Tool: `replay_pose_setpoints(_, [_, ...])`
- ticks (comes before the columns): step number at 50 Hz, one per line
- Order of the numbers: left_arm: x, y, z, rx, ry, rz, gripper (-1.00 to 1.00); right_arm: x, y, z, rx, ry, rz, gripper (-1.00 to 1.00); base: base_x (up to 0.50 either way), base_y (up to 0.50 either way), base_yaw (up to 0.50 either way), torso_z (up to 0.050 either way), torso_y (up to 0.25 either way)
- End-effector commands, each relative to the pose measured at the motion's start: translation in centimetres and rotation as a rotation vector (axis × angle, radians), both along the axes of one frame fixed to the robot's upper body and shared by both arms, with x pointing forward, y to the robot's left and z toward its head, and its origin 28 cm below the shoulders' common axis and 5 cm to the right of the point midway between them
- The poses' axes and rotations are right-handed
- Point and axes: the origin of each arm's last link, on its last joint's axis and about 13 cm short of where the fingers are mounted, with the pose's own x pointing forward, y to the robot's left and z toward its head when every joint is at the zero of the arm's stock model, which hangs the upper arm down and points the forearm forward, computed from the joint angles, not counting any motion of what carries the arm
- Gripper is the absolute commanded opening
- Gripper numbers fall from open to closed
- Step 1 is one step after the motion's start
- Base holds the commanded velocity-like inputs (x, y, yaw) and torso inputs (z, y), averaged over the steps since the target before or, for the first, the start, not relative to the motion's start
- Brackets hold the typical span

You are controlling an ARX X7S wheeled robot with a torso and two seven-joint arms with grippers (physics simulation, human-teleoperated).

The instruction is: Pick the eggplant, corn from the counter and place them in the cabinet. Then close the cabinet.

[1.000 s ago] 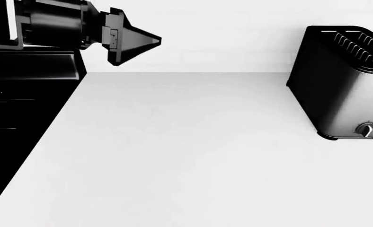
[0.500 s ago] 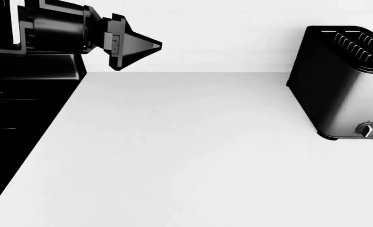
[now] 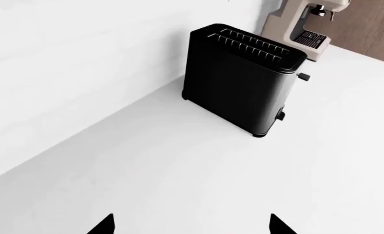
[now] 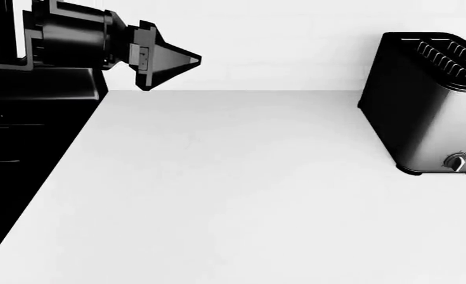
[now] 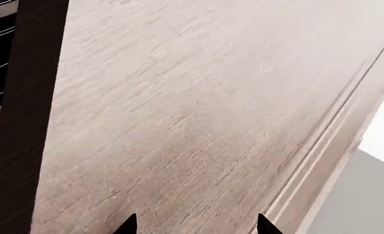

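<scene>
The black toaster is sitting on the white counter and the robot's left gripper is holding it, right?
Not quite. The toaster does sit on the white counter, but the left gripper isn't holding it. The head view shows the gripper far across the counter from the toaster, in the air near the black stove, with nothing in it.

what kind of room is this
Most likely a kitchen: a black toaster stands on a white counter, a beige coffee machine sits further along it, and a black stove adjoins the counter.
</scene>
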Motion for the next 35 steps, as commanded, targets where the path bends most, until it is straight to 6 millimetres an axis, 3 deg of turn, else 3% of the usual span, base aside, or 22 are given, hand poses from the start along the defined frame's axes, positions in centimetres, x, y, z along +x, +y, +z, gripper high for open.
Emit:
replay_pose_setpoints(1, [0.0, 0.0, 0.0, 0.0, 0.0, -0.002, 1.0, 6.8, 3.2, -3.2, -0.352, 0.357, -0.052, 1.0, 0.0, 0.0, 0.0, 0.0, -0.011])
replay_pose_setpoints(8, [0.0, 0.0, -0.1, 0.0, 0.001, -0.001, 1.0, 7.9, 3.0, -2.9, -0.38, 0.355, -0.081, 1.0, 0.0, 0.0, 0.0, 0.0, -0.011])
replay_pose_setpoints(20, [0.0, 0.1, -0.3, 0.002, 0.005, -0.001, 1.0, 9.2, 2.0, 0.4, -0.262, 0.244, -0.075, 1.0, 0.01, 0.0, 0.0, 0.0, -0.01])
replay_pose_setpoints(35, [0.0, 0.1, -0.4, 0.005, 0.009, -0.002, 1.0, 10.6, 2.1, -0.1, -0.283, 0.321, -0.14, 1.0, 0.0, 0.0, 0.0, 0.0, -0.006])
